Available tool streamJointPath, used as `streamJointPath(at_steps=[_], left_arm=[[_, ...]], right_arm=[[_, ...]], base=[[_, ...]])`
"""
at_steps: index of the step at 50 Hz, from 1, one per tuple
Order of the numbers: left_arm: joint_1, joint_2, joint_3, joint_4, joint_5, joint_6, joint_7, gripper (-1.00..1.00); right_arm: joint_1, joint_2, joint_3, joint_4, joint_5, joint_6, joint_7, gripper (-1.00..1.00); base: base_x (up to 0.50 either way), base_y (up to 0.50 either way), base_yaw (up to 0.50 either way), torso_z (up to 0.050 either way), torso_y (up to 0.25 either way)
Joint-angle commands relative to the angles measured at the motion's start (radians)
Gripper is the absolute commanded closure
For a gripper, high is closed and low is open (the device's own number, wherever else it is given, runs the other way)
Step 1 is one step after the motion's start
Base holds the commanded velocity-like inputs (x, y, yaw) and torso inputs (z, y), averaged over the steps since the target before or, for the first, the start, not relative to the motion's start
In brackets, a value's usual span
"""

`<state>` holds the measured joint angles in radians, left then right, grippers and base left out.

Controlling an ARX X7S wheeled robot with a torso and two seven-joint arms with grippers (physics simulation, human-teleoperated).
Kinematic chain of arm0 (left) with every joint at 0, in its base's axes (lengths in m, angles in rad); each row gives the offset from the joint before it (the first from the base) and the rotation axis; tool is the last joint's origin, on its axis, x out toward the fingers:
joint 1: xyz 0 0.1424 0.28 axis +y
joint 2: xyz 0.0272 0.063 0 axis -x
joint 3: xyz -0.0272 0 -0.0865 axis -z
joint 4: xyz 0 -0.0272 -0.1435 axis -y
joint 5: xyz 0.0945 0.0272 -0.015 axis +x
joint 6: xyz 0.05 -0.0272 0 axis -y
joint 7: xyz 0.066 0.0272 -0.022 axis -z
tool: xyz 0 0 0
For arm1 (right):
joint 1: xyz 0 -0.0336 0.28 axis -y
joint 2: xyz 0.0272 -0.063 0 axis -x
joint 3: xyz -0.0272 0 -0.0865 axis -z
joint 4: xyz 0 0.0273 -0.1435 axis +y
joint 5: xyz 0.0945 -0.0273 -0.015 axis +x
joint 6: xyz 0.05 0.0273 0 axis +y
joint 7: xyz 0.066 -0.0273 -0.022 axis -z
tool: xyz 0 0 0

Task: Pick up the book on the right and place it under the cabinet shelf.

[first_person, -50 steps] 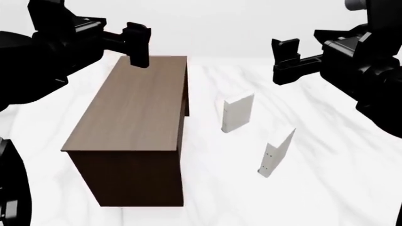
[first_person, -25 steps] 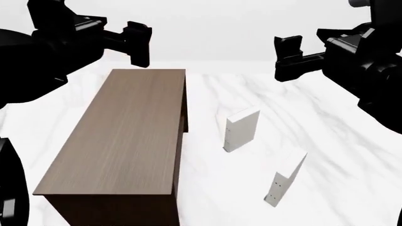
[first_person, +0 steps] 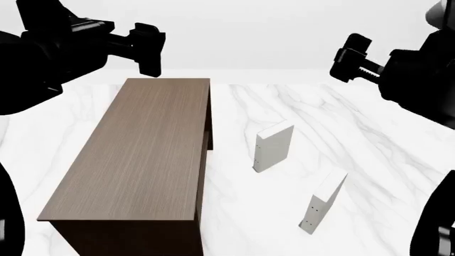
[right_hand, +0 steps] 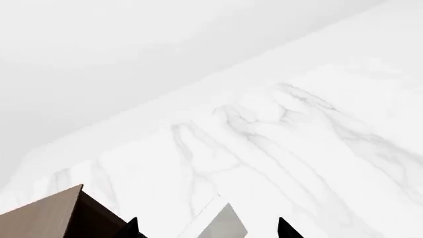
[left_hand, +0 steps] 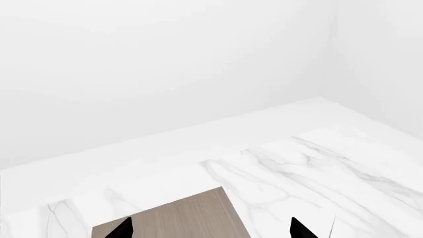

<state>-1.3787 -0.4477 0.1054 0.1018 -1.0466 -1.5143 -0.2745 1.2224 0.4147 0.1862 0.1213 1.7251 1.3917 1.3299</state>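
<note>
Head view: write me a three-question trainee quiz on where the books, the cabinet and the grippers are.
1. True or false: the thin book lies flat on the marble floor.
2. Which stands nearer the cabinet? A) the thicker white book B) the thin book
3. Fill in: the right gripper is holding ____.

Key
1. False; it stands upright on its edge, apart from the other book.
2. A; the thicker book stands just off the cabinet's right side, the thin one farther right and closer to the robot.
3. Nothing; it hangs in the air well above both books, as does the left gripper over the cabinet's far end.
</note>
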Motion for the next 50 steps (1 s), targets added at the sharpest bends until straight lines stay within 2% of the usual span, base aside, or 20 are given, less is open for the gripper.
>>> streamJointPath(at_steps=[1, 28, 50], left_arm=[[-0.009, -0.017, 0.000, -0.007, -0.038, -0.004, -0.024, -1.00], [-0.017, -0.038, 0.039, -0.023, -0.076, 0.035, -0.048, -1.00], [-0.003, -0.056, 0.064, -0.031, -0.100, 0.067, -0.055, -1.00]], right_arm=[[-0.063, -0.021, 0.045, 0.107, 0.072, -0.081, 0.145, -1.00], [-0.222, -0.008, 0.036, 0.196, -0.101, -0.189, -0.053, -1.00], [-0.281, -0.012, 0.006, 0.228, -0.147, -0.216, -0.116, -1.00]], base=[[0.00, 0.00, 0.00, 0.000, 0.000], [0.00, 0.00, 0.00, 0.000, 0.000], [0.00, 0.00, 0.00, 0.000, 0.000]])
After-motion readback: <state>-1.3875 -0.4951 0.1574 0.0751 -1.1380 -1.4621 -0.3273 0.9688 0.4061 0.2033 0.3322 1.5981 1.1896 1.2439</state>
